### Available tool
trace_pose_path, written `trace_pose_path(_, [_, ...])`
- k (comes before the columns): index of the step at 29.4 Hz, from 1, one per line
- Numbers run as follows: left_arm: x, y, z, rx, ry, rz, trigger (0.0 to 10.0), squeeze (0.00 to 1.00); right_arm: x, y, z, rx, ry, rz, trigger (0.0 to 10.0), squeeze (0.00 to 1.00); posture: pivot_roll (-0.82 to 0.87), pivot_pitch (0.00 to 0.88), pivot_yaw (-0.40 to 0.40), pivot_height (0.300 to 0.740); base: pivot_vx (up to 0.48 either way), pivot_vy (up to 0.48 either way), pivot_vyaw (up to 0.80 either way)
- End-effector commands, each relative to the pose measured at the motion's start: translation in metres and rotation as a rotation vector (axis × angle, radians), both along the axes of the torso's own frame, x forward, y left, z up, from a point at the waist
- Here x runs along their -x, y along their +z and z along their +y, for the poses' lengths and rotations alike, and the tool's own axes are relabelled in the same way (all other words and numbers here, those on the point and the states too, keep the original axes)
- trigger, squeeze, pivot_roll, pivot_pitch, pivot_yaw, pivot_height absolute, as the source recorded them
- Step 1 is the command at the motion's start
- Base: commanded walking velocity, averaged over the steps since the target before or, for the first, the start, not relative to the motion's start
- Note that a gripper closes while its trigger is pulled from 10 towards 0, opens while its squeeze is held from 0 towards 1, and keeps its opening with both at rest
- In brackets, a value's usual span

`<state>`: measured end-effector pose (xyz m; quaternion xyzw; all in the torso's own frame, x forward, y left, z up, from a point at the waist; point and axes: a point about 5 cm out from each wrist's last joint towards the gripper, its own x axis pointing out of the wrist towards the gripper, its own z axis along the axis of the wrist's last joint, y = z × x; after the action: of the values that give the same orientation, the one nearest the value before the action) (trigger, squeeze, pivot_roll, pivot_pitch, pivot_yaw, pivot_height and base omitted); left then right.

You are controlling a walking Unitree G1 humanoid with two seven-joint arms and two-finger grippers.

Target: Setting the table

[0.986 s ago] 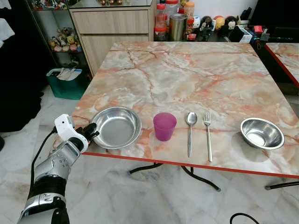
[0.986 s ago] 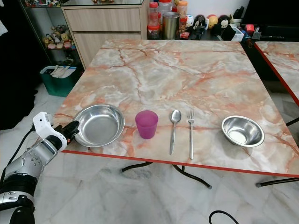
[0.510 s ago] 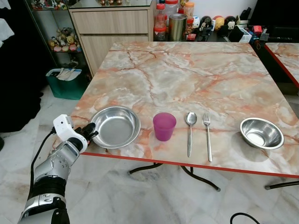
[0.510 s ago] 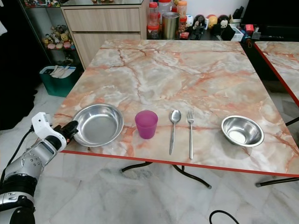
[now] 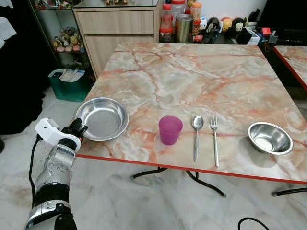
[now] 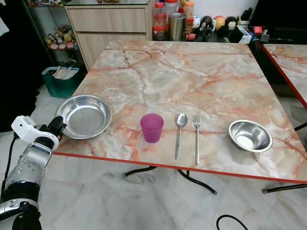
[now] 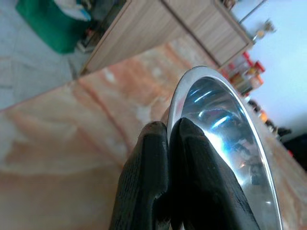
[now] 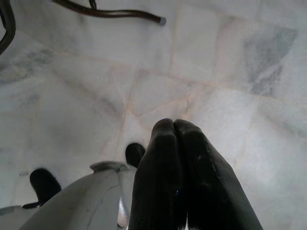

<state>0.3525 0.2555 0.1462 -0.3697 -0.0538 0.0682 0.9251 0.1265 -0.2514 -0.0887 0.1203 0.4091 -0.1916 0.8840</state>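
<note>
Left wrist view: left tool (image 7: 168,139) is clamped on the rim of the large steel bowl (image 5: 101,118), fingers pinched together over its edge. The bowl is held just above the marble surface's (image 5: 201,81) near-left corner, ahead and to the right of that tool; the left arm is nearer. Head views add the row to its right: purple cup (image 5: 170,130), spoon (image 5: 196,135), fork (image 5: 214,139), small steel bowl (image 5: 270,138). Right tool (image 8: 175,158) hangs closed, empty, above the floor.

Marble table (image 5: 201,81) with large bowl (image 5: 101,118), purple cup (image 5: 170,130), spoon (image 5: 196,135), fork (image 5: 214,138), small bowl (image 5: 270,137).
</note>
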Motion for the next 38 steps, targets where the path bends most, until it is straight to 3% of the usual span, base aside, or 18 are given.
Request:
trace_pose_path(1, [-0.002, 0.017, 0.002, 0.006, 0.028, -0.091, 10.0, 0.00, 0.001, 0.002, -0.006, 0.007, -0.021, -0.010, 10.0, 0.00, -0.03, 0.063, 0.006, 0.740, 0.000, 0.000, 0.00])
trace_pose_path(12, [-0.010, 0.067, -0.013, -0.021, 0.059, -0.293, 10.0, 0.00, -0.008, 0.005, -0.008, 0.010, -0.013, -0.032, 10.0, 0.00, -0.03, 0.022, -0.016, 0.740, 0.000, 0.000, 0.00])
trace_pose_path(17, [-0.010, 0.088, -0.018, -0.097, 0.062, -0.356, 10.0, 0.00, -0.008, 0.005, -0.008, 0.007, -0.015, -0.031, 10.0, 0.00, -0.03, 0.036, -0.014, 0.740, 0.000, 0.000, 0.00])
trace_pose_path(24, [-0.009, 0.091, -0.020, -0.103, 0.067, -0.363, 10.0, 0.00, -0.007, 0.004, -0.006, 0.005, -0.020, -0.023, 10.0, 0.00, -0.02, 0.049, -0.012, 0.740, 0.000, 0.000, 0.00])
trace_pose_path(38, [-0.008, 0.088, -0.017, -0.136, 0.076, -0.335, 10.0, 0.00, 0.003, 0.000, -0.004, -0.006, -0.028, 0.009, 10.0, 0.00, -0.02, 0.075, 0.002, 0.740, 0.000, -0.348, 0.00])
